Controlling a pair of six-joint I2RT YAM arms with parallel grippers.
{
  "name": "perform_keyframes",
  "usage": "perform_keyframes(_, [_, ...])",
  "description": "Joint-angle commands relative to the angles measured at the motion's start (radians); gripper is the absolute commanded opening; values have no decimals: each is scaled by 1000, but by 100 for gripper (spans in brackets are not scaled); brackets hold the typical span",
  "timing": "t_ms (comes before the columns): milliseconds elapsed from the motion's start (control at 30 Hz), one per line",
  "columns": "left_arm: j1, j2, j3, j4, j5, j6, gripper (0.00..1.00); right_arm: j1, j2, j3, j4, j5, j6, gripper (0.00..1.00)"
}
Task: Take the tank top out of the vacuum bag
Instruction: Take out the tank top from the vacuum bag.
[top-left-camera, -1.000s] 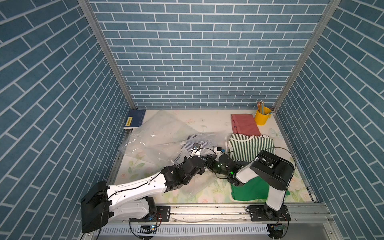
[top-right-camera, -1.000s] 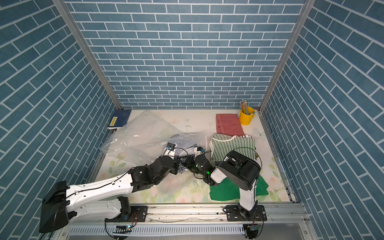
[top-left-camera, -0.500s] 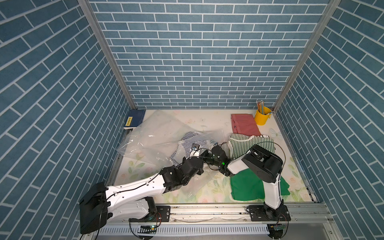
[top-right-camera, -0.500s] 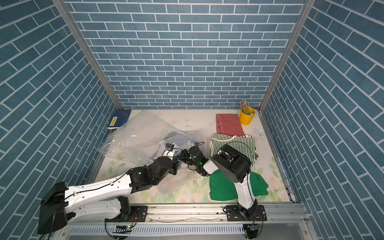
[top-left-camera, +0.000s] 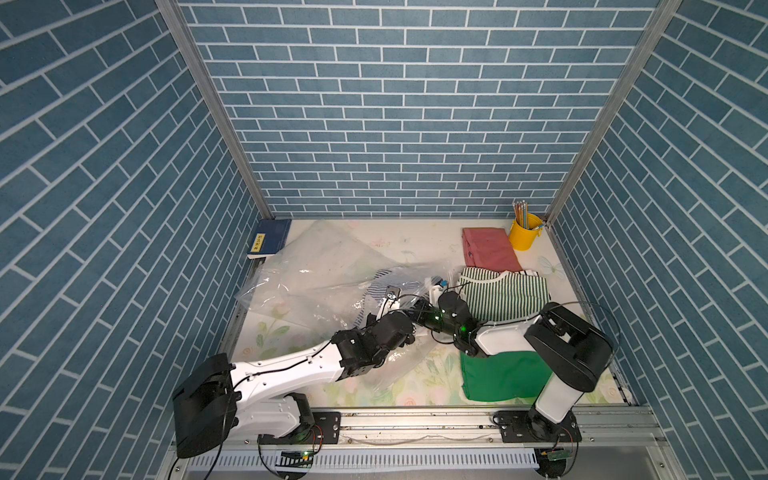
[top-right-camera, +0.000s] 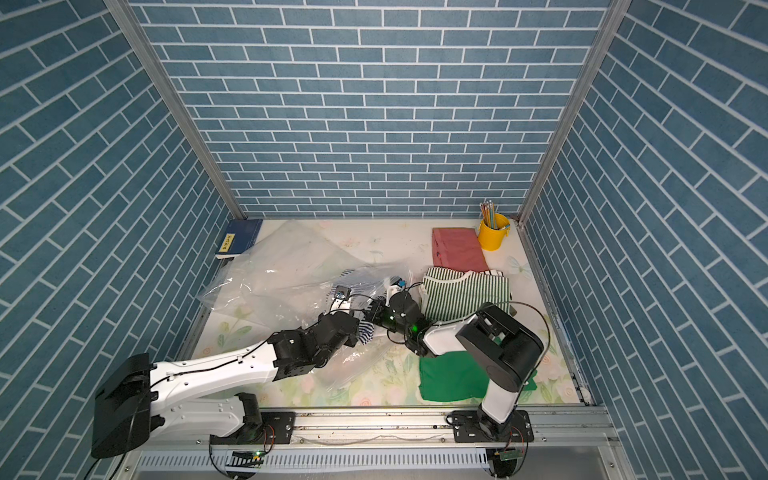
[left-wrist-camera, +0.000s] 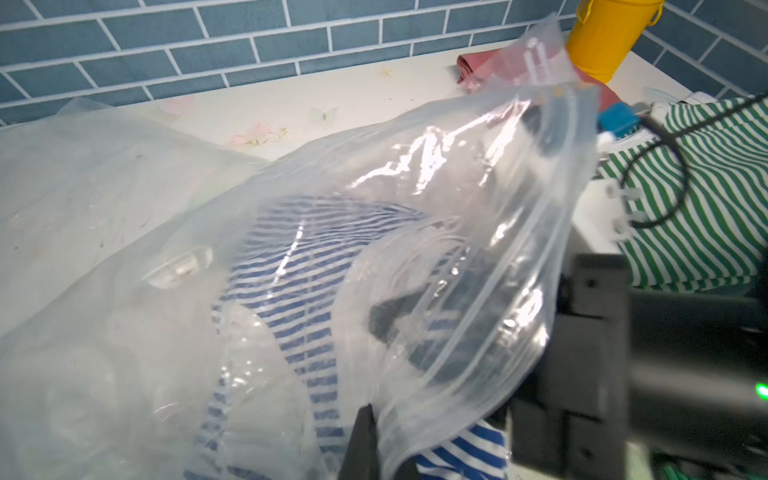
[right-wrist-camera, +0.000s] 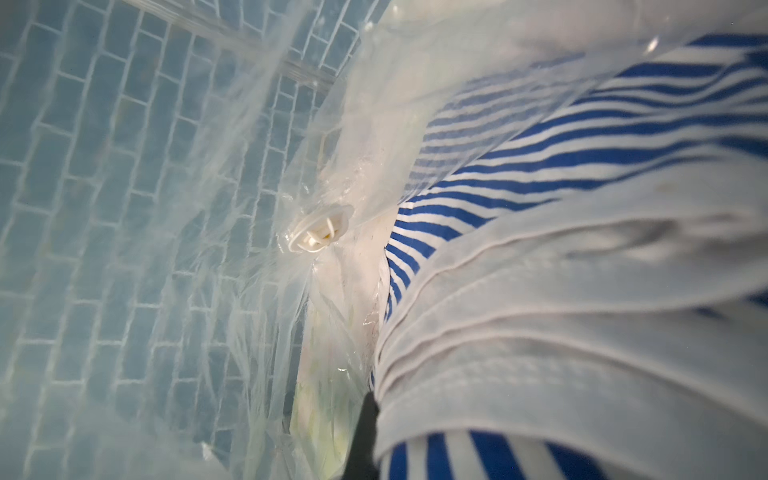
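The vacuum bag (top-left-camera: 316, 270) (clear, crumpled) lies across the tabletop (top-left-camera: 419, 243) from the rear left corner to the centre. The left arm (top-left-camera: 291, 370) stretches low from the front edge diagonally to the centre. The right arm (top-left-camera: 503, 343) folds at the elbow and reaches into the bag mouth. The tank top (left-wrist-camera: 291, 257), blue-and-white striped, sits in that mouth. The left gripper (left-wrist-camera: 368, 449) is clamped on the bag rim; the right gripper (right-wrist-camera: 365, 428) is clenched on the tank top hem.
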Motion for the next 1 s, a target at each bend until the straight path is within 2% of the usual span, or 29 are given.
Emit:
perform_keyframes(0, [36,13,25,-50,-25,-25,0,8,-88,-31,-53,48,-42,0])
perform_keyframes(200, [93,51,48,-63,-1,-20,0,24,-158,-80,-89,87,-7,0])
perform_keyframes(467, [148,71,52,-86,15,-24,0,85,-235,-173,-20,258,93,0])
perform_keyframes(600, [173,63,47,-77,39,-18,0,174,-292,-219,-76,426,184,0])
perform_keyframes(733, [187,70,45,-73,45,-8,0,247,-272,-228,-64,482,250,0])
perform_keyframes(867, [192,73,48,-72,49,-2,0,274,-210,-239,-53,500,311,0])
perform_keyframes(900, [192,71,48,-70,51,-1,0,274,-198,-253,-19,502,312,7])
perform_keyframes(967, [192,61,46,-67,56,4,0,271,-190,-286,34,516,321,33])
